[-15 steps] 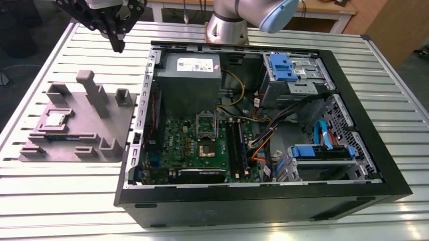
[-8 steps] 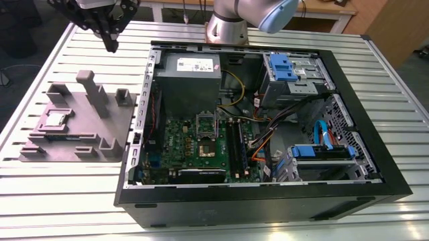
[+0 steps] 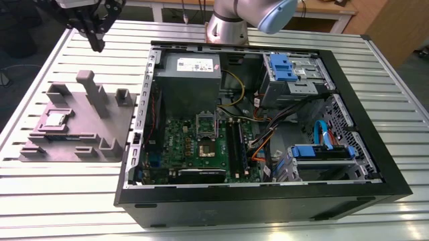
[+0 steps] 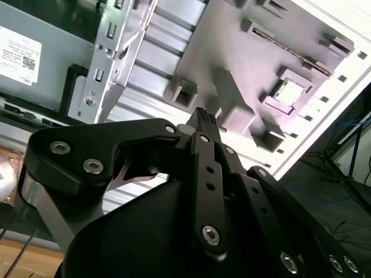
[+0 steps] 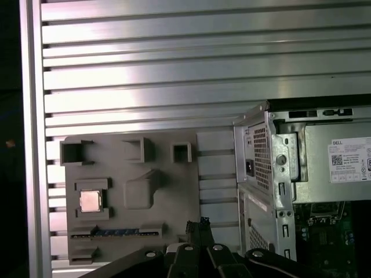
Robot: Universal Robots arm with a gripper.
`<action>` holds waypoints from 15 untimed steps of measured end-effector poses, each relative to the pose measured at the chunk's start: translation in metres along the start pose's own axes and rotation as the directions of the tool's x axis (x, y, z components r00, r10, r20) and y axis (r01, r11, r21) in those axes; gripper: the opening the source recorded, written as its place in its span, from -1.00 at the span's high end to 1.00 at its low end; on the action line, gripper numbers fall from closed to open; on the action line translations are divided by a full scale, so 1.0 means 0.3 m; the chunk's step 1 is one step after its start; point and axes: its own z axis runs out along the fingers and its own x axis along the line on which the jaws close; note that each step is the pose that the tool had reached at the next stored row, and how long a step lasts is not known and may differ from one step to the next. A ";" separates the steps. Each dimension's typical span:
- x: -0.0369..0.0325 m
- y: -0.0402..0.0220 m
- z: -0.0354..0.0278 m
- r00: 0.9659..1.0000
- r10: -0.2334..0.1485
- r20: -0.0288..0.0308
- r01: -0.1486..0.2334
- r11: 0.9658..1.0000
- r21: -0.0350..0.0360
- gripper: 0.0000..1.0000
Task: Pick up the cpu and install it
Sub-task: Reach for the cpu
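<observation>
**Hand high and empty, cpu waiting in its fixture**

In the exterior view the hand hung above the slatted desk, toward 11 o'clock in that picture. In both wrist views its fingers met at the tips, closed on nothing. The cpu lay flat in a recess of the grey fixture, at roughly 7 o'clock from the hand and well apart from it. Its silver top also showed in the first wrist view and the second wrist view. The socket sat on the green motherboard inside the open computer case, at about 4 o'clock from the cpu. Nothing of the pick had been done.

The likely troubles came from the layout. With the fingers together, a descent would press on the metal top rather than straddle the chip. The tall post stood near the recess, so a slanted approach could knock it. The recess walls hugged the cpu, leaving little room for a finger to slip in, and a skewed grip might tilt the chip and spoil its seating in the socket.
</observation>
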 end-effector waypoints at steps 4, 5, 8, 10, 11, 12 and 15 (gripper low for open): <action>0.034 -0.003 0.001 1.000 0.000 -0.002 0.000 1.000 0.000 0.80; 0.041 -0.003 0.001 1.000 0.000 -0.003 0.000 1.000 0.000 0.80; 0.060 -0.005 0.001 1.000 0.000 -0.003 0.000 1.000 0.000 0.80; 0.069 -0.005 0.001 1.000 0.000 -0.003 0.000 1.000 0.000 0.80; 0.072 -0.006 0.001 1.000 0.000 -0.003 0.000 1.000 0.000 0.80; 0.075 -0.006 0.001 1.000 0.000 -0.003 0.000 1.000 0.000 0.80; 0.085 -0.007 0.001 1.000 0.000 -0.003 0.000 1.000 0.000 0.80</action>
